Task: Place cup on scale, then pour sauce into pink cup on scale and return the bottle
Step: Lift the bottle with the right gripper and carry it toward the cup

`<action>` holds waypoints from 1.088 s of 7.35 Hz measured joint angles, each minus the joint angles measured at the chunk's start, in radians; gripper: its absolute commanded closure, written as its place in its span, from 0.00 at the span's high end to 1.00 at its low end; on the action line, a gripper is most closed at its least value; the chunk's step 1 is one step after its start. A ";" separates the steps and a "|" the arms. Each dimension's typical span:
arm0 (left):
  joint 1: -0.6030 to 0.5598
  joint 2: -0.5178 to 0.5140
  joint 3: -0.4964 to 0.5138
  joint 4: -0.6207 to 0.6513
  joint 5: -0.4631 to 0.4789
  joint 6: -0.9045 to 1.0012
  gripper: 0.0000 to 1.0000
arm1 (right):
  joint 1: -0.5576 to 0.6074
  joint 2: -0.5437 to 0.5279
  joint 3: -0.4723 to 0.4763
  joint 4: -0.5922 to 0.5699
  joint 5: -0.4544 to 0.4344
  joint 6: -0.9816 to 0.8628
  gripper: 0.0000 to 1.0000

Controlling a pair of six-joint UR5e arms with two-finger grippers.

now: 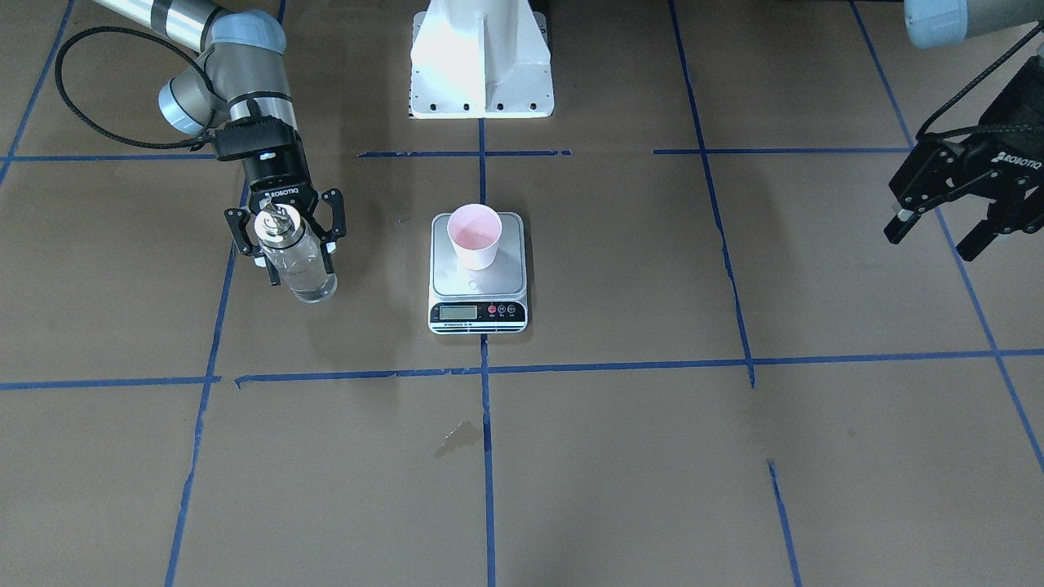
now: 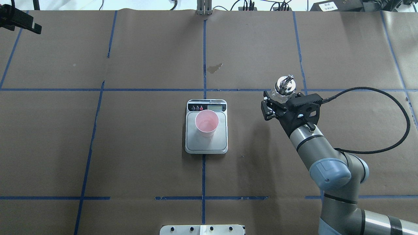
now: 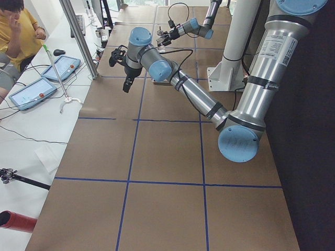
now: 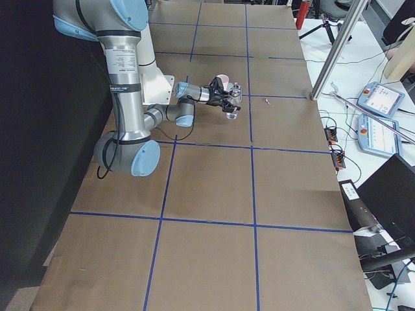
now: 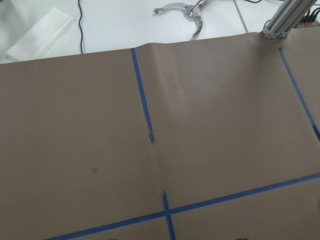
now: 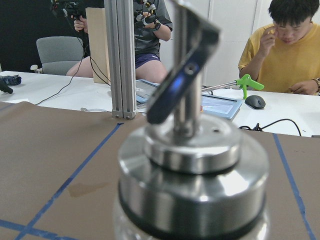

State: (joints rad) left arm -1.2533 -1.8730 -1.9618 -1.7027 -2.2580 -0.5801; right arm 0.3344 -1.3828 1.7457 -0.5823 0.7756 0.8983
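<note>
The right pincer (image 1: 300, 273) gripped the bottle (image 1: 294, 251), apart from the scale (image 1: 478, 285) bearing the cup (image 1: 474, 235); the left pincer (image 1: 934, 240) hung wide.

Clear glass bottle (image 1: 308, 267), glossy metal cap (image 1: 275, 227); matt metal scale (image 1: 507, 273); matt paper-like cup (image 1: 475, 238); brown paper table (image 1: 652, 456).
</note>
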 measured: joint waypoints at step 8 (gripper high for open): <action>-0.002 0.001 -0.004 0.013 -0.008 0.000 0.84 | -0.048 0.117 0.003 -0.411 -0.144 -0.314 0.00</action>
State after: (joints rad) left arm -1.2548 -1.8724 -1.9658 -1.6893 -2.2657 -0.5799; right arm 0.2865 -1.2661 1.7489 -0.9937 0.6320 0.5840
